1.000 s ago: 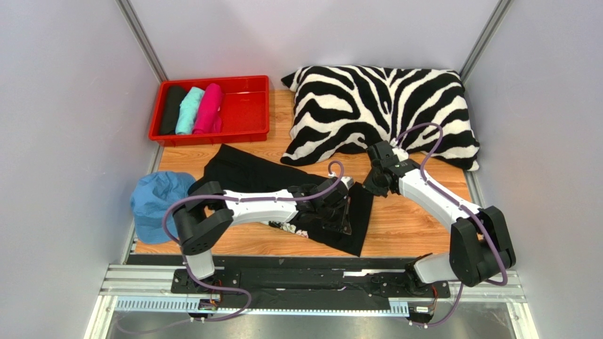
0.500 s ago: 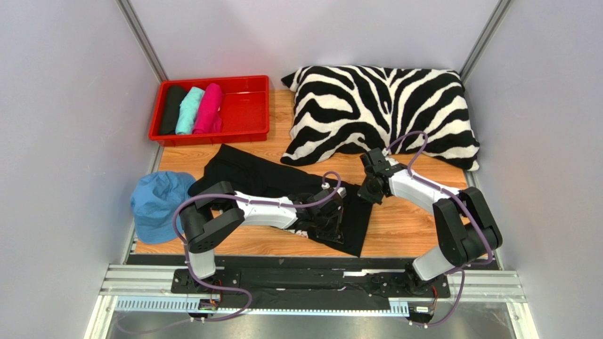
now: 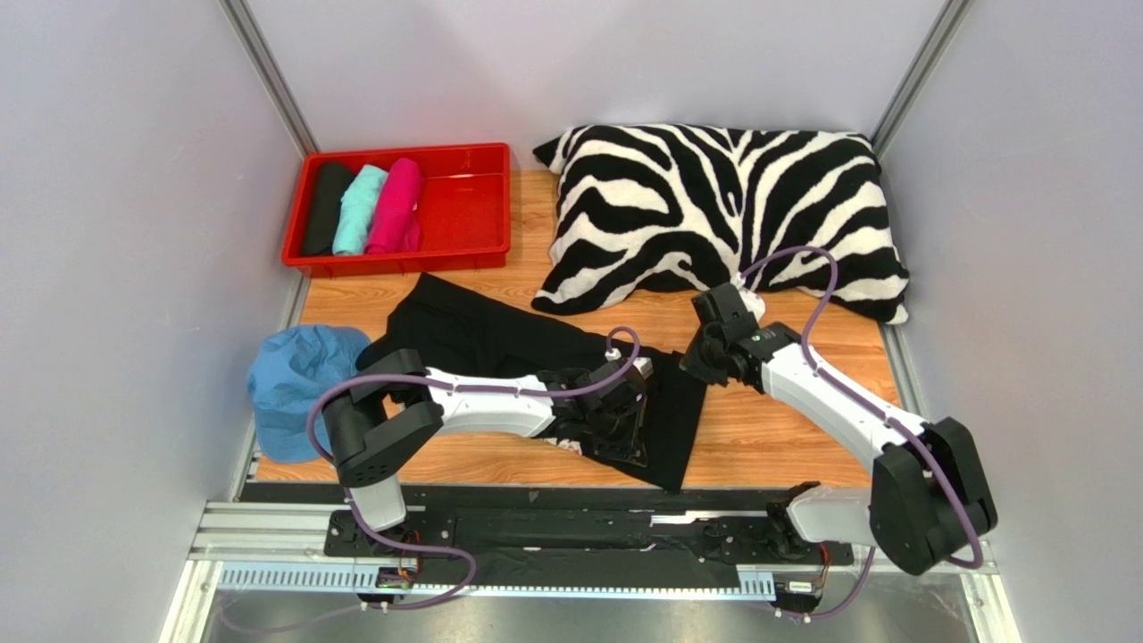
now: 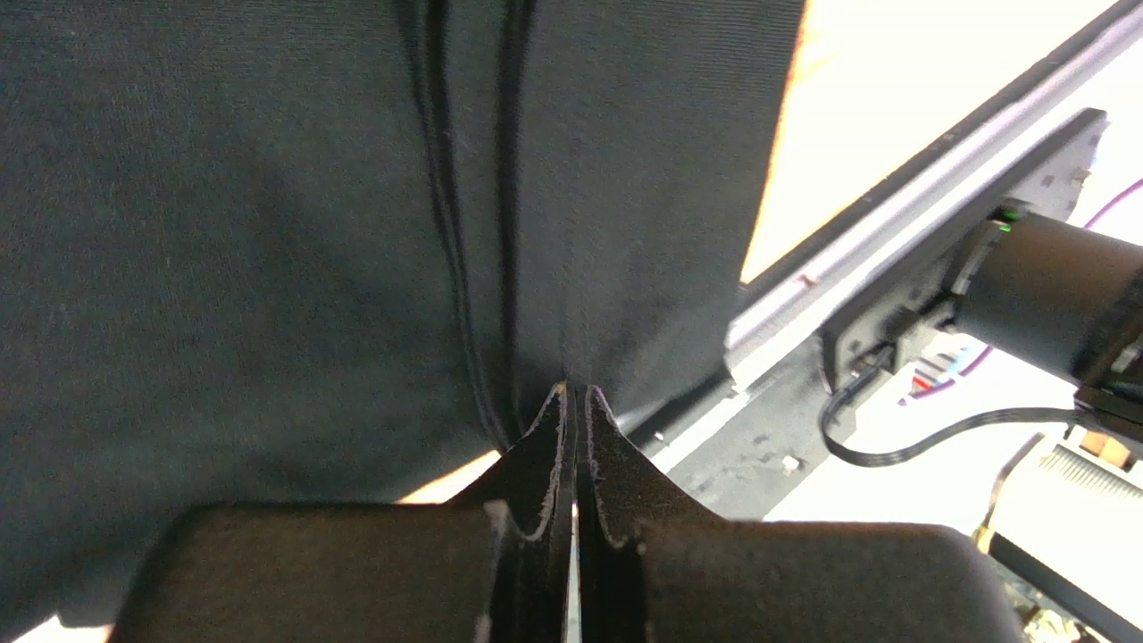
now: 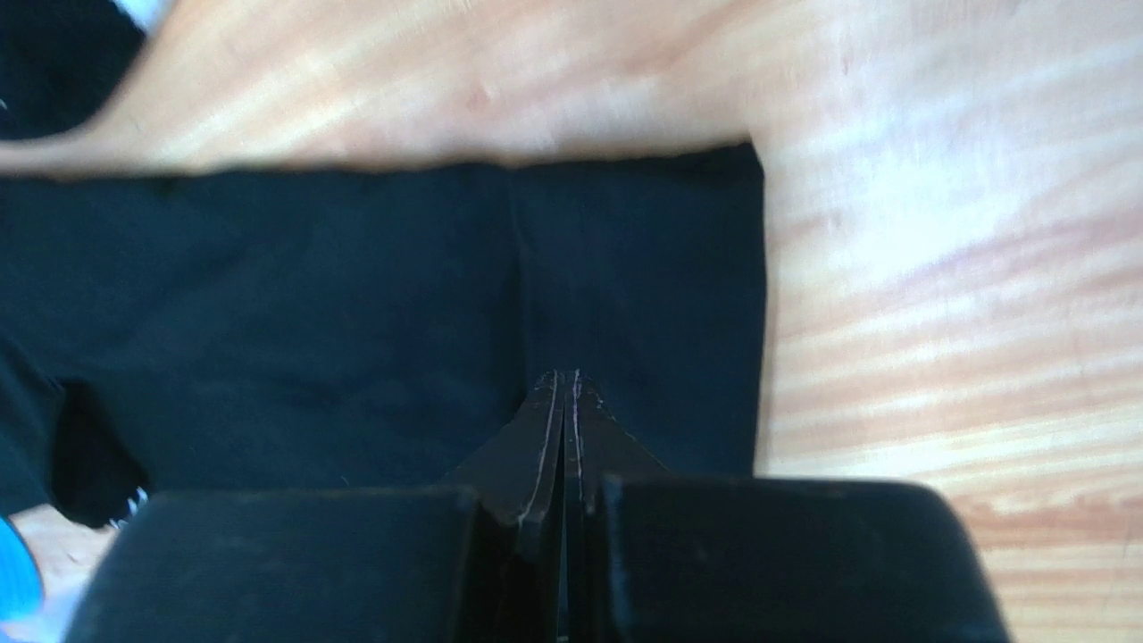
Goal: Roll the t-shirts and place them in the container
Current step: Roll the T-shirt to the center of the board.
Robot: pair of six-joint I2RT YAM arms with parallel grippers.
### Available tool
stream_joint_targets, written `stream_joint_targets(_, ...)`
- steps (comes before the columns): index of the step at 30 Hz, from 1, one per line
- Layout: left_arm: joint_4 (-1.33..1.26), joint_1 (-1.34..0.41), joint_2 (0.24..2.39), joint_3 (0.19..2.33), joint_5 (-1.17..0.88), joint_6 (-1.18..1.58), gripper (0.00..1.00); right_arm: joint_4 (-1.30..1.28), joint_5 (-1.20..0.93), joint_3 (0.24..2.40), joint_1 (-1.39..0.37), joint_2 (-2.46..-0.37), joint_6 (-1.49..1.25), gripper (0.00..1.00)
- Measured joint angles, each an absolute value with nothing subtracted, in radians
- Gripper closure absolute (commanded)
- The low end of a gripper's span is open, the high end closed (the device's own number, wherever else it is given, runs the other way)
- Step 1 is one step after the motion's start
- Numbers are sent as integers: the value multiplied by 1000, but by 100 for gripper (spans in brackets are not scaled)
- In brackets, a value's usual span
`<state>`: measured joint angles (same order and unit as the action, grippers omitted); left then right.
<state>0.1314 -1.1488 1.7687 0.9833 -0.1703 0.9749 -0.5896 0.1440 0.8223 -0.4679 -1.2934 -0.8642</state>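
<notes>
Lying spread across the middle of the wooden table [image 3: 792, 442], the large black t-shirt [image 3: 490, 335] is seen running at a slant from just in front of the red tray [image 3: 470, 221] down toward the near edge, where its right-hand part ends in a straight hem.

The left gripper [image 3: 621, 418] is stretched low across the shirt and is set on its near right part. In the left wrist view its fingers [image 4: 543, 456] are pressed flat together with no gap, and ridges of black cloth are drawn straight into the tips. Whether cloth is caught between them cannot be told.

The right gripper [image 3: 700, 359] is placed at the shirt's far right edge, just in front of the zebra-striped pillow [image 3: 725, 201]. Its fingers [image 5: 537, 442] are likewise closed tight, with the tips over black fabric close to the shirt's corner and bare wood alongside. A grip on the fabric cannot be confirmed there either.

At the far left corner, three rolled t-shirts are laid side by side in the left half of the tray: a black roll [image 3: 323, 206], a teal roll [image 3: 357, 208] and a pink roll [image 3: 397, 204], each touching the next. A blue hat [image 3: 295, 382] is found at the left edge, and the pillow fills the far right corner.
</notes>
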Motion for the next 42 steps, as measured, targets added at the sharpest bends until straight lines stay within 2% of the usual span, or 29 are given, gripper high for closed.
stream_joint_targets(6, 183, -1127, 1729, 1045, -164, 974, 100, -582, 119, 683, -486, -1224, -904, 100)
stream_joint_targets(13, 204, -1060, 1739, 1142, -165, 959, 100, -520, 81, 628, -488, -1280, -920, 100)
stream_joint_targets(19, 188, -1019, 1849, 1262, -178, 942, 100, -480, 69, 625, -488, -1296, -928, 100)
stream_joint_targets(26, 191, -1003, 1993, 1301, -183, 935, 100, -525, 88, 629, -488, -1234, -931, 99)
stream_joint_targets(28, 190, -992, 2016, 1301, -185, 935, 100, -553, 104, 635, -488, -1195, -930, 97)
stream_joint_targets(33, 178, -980, 2033, 1304, -215, 935, 100, -595, 158, 677, -480, -1134, -906, 78)
stream_joint_targets(34, 175, -980, 2033, 1304, -218, 935, 100, -596, 166, 696, -473, -1140, -889, 78)
stream_joint_targets(38, 171, -980, 2033, 1302, -221, 934, 100, -583, 171, 749, -432, -1197, -839, 80)
stream_joint_targets(41, 167, -980, 2027, 1295, -220, 932, 100, -564, 147, 758, -412, -1233, -825, 86)
stream_joint_targets(42, 168, -980, 2026, 1295, -219, 932, 100, -563, 138, 758, -408, -1241, -823, 91)
